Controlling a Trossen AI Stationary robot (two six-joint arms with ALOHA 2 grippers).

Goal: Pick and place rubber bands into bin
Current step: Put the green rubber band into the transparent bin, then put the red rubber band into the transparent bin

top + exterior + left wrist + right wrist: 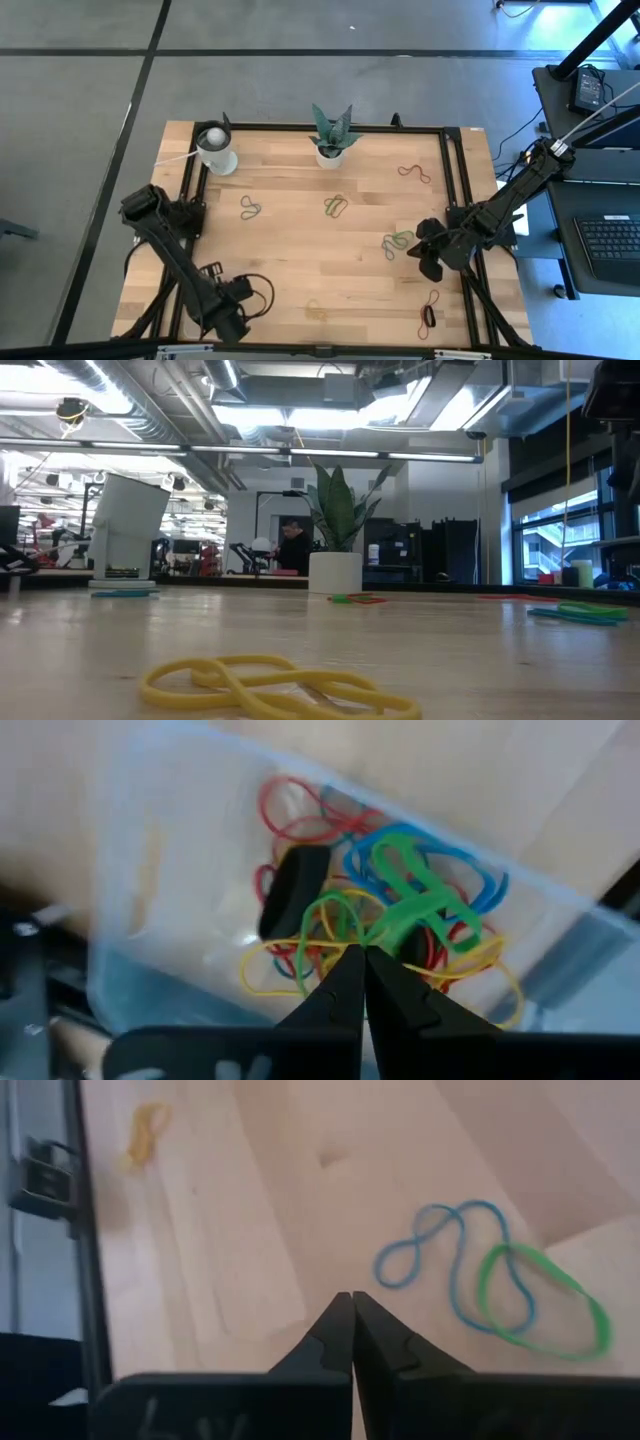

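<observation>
In the left wrist view the clear bin [140, 900] holds several rubber bands [420, 905] in red, blue, green and yellow, plus a small black block [292, 890]. My left gripper [363, 954] is shut, with its tips just over that heap, at the table's near left [232, 305]. My right gripper [352, 1298] is shut and hovers over bare wood at the table's right [425, 252]. It is beside a blue band [440, 1245] and a green band [545, 1305], which lie flat and overlap. More bands lie scattered on the table. My left gripper points down into the bin with its shut tips beside a thin green loop [330, 912]. Whether the tips touch or hold it, I cannot tell.
Loose bands on the wood are green [250, 208], green-red [336, 206], red [414, 173], yellow [315, 310] and red-black [430, 312]. A white cup [214, 148] and a potted plant [331, 140] stand at the far edge. A black frame rail [455, 180] runs along the right side.
</observation>
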